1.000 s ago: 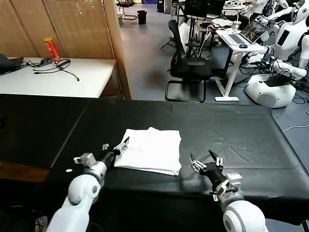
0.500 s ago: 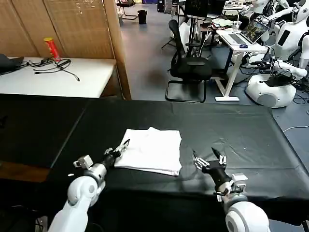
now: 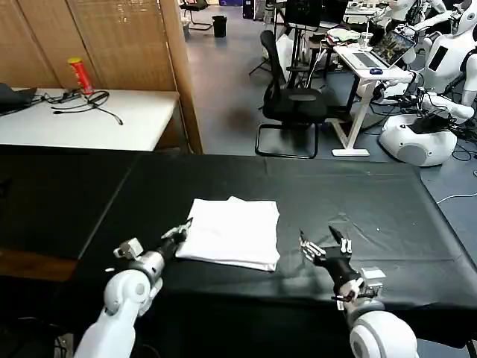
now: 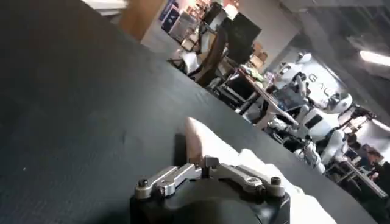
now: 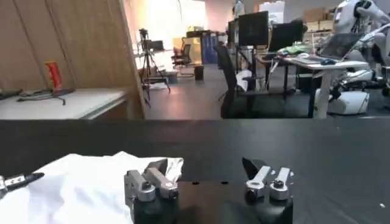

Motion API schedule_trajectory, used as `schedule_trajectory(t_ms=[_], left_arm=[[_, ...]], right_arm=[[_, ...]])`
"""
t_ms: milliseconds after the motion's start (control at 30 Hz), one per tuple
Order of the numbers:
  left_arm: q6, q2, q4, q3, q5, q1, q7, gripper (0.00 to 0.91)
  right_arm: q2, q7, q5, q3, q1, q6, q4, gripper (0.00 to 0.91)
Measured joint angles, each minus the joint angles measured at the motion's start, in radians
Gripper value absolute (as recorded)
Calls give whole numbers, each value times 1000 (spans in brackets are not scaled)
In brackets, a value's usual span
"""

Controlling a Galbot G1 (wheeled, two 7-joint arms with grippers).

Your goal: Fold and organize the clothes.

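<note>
White T-shirt (image 3: 232, 231), folded into a rough rectangle, lies flat near the middle of the black tabletop (image 3: 358, 194), toward the robot's edge. Left pincer (image 3: 179, 230) sits at the shirt's 9 o'clock edge, low over the cloth, tips touching the fabric; it is closed on it. Right pincer (image 3: 325, 241) stands at the shirt's 3 o'clock, just beside it, apart from the cloth, fingers spread wide, holding nothing.

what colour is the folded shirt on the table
White, with no print visible on its upper side; the folded T-shirt shows best in the head view.
</note>
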Motion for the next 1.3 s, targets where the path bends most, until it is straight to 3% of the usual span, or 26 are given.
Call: schedule_trajectory(t_ms=[333,800,967,1200,1233,1267,1300], left_arm=[[44,146,-97,-24,366,-36,13,0],[23,567,-211,-183,473,7,39,0],[49,572,-291,-167,490,21,8,0],[88,401,-357,-11,429,53,-95,0],[93,369,-357,19,410,52,-111,254],[91,339,-357,46,395,51,-122,878],[85,307,-356,73,388,49,-125,878]], right_arm=[[0,2,-2,5,32,0,-32,878],[11,2,-2,-16,71,2,-72,878],[18,0,-8,-20,63,6,-76,878],[17,-2,-15,-14,48,7,-76,878],[16,-2,-7,-14,49,5,-77,878],[14,-2,1,-15,50,3,-80,878],[10,-3,11,-18,54,-1,-84,878]])
